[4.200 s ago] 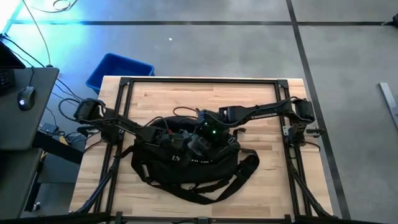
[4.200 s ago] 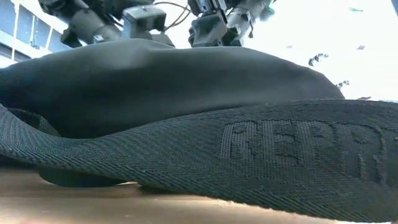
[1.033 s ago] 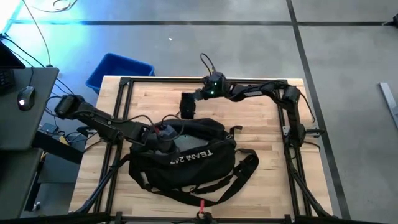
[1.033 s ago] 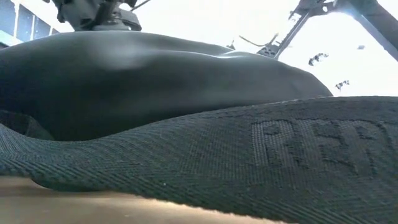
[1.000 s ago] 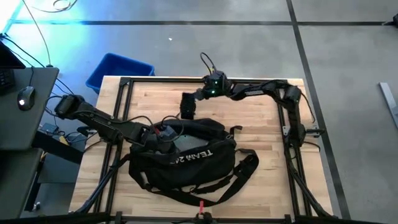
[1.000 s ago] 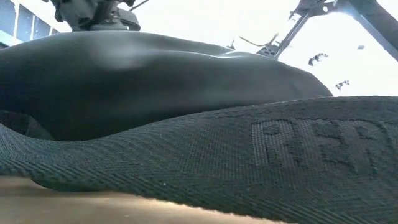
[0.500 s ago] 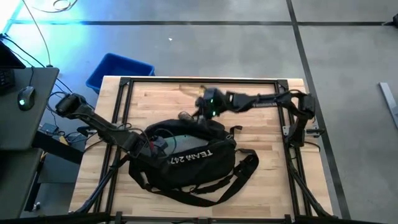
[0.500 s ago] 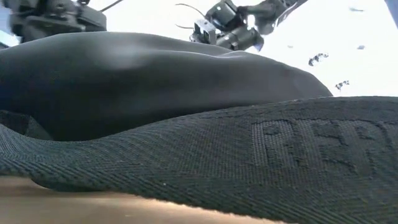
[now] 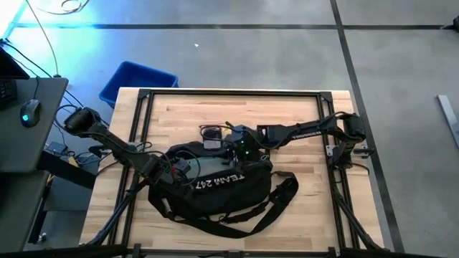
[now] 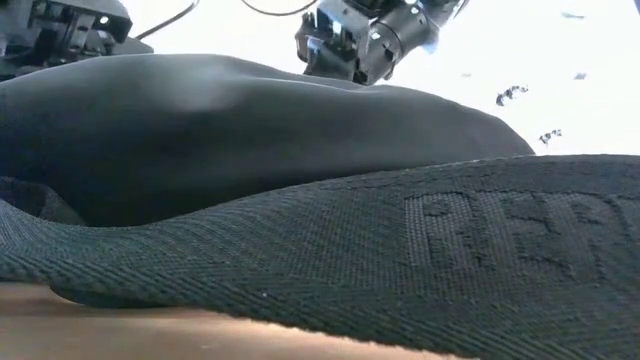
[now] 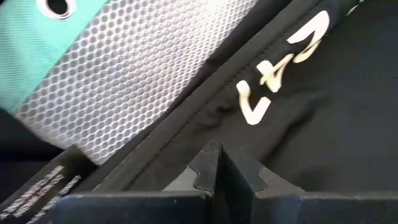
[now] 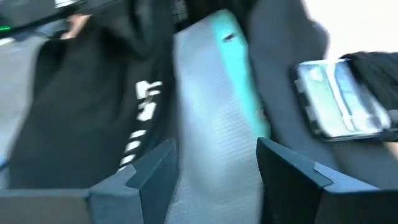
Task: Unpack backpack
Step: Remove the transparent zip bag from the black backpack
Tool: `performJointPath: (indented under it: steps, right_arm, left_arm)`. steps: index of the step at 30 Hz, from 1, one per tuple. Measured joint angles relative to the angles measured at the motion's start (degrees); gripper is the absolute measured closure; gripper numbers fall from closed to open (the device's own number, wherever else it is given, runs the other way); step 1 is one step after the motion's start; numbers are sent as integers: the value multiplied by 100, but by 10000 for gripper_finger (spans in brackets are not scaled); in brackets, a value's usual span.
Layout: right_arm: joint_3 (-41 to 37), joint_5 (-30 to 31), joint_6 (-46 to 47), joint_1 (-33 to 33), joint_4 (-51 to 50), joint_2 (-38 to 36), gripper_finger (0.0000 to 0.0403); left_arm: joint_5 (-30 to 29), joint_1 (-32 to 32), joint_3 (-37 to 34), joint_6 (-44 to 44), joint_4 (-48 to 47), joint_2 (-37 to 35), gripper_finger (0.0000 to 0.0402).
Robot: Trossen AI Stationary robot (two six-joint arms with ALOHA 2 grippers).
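A: Starting on the left, where is the left tool (image 9: 174, 166)?

B: At the left end of the backpack (image 9: 215, 186), low against the fabric. In its wrist view the two fingers (image 11: 214, 168) are pressed together, shut, with black fabric and white lettering (image 11: 280, 68) just beyond them. Whether any cloth is pinched between them I cannot tell.

A: And the backpack itself?

B: It lies across the middle of the wooden counter (image 9: 287, 115), black, with "TEAM 247" showing on its upper side and its straps (image 9: 280, 197) trailing toward the near edge. From the low view one strap (image 10: 330, 260) fills the foreground.

A: The right tool (image 9: 228, 147)?

B: It hangs over the backpack's far rim, near the middle. Its jaws stand apart, holding nothing. Between them its wrist view shows a grey mesh panel with a teal edge (image 12: 217, 106) inside the bag, and a flat, pale, phone-like object (image 12: 339, 99) beside it, though that view is blurred.

A: Anything past the counter?

B: A blue bin (image 9: 136, 80) on the floor beyond the far-left corner.
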Motion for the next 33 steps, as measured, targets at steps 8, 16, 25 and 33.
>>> performJointPath:
  steps: [8,16,25,33]
  right_arm:
    - [337,386,570,-499,163,176,202]
    - [1906,-1170,1262,-849,-967,1467,225]
    - [3285,-1399,863,-894,-2372,2614,321]
    - [3617,875,1376,-991,-2327,3071,369]
  left_arm:
    - [4,-20,0,89,211,0,402]
    - [245,-65,0,96,208,0,402]
    - [261,-278,0,8,157,0,402]
    - [144,-304,0,40,164,0,402]
